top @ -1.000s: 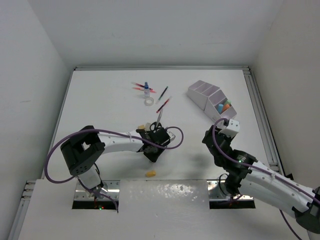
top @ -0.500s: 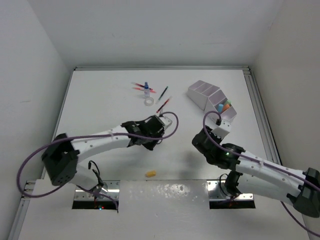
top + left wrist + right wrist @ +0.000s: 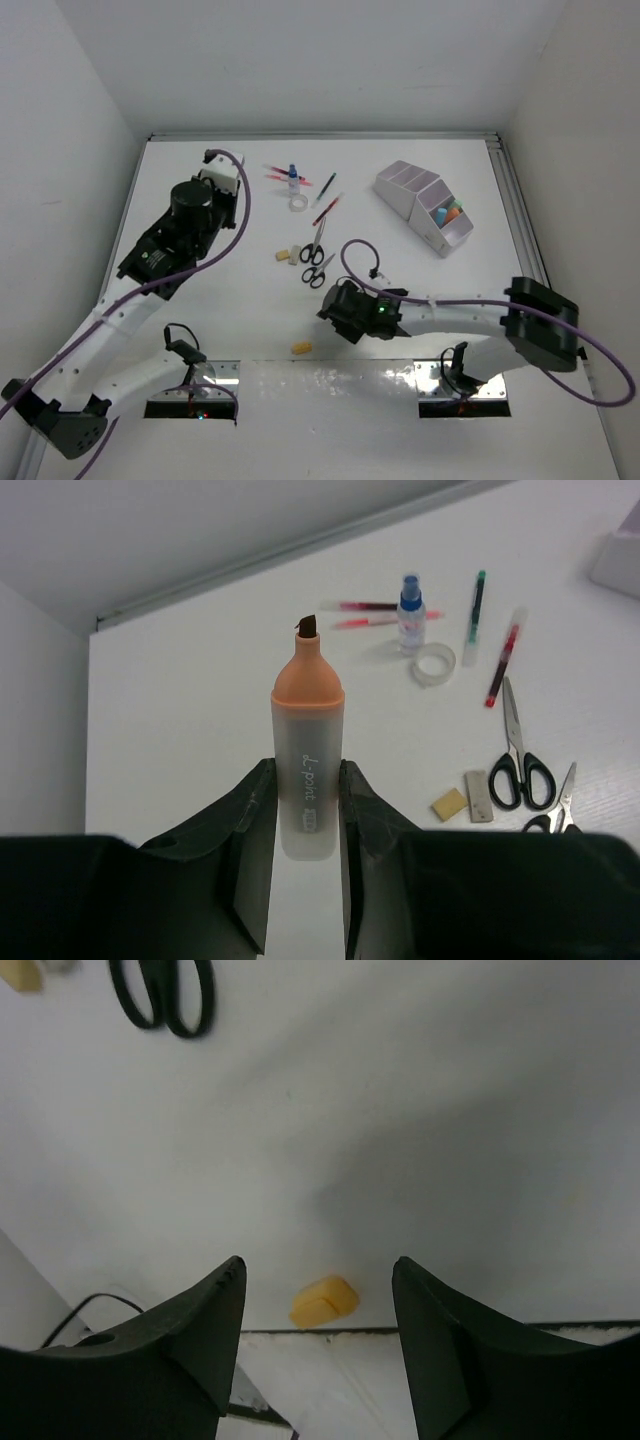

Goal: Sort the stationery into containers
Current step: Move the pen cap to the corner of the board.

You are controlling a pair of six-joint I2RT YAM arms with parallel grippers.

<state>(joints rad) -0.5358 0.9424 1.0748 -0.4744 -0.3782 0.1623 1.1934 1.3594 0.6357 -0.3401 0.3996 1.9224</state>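
My left gripper (image 3: 305,770) is shut on a capsule-shaped highlighter (image 3: 308,745) with an orange cap and a translucent body, held high above the table's far left. In the top view its fingers are hidden under the wrist. My right gripper (image 3: 318,1265) is open and empty, low beside a yellow capsule piece (image 3: 323,1301) that lies just ahead of its fingers near the table's front edge; both show in the top view, the gripper (image 3: 332,305) and the piece (image 3: 301,347). The white organiser (image 3: 425,205) stands at the far right with capsule pieces (image 3: 447,213) in one compartment.
On the table lie two scissors (image 3: 316,240) (image 3: 318,272), beige erasers (image 3: 288,255), a tape ring (image 3: 298,203), a blue-capped bottle (image 3: 293,178) and several pens (image 3: 326,210). A metal plate (image 3: 330,385) runs along the near edge. White walls enclose the table.
My left arm has risen from the table's middle and swung to the far left, holding the highlighter. My right gripper has moved from beside the organiser to the near middle, short of the yellow piece.
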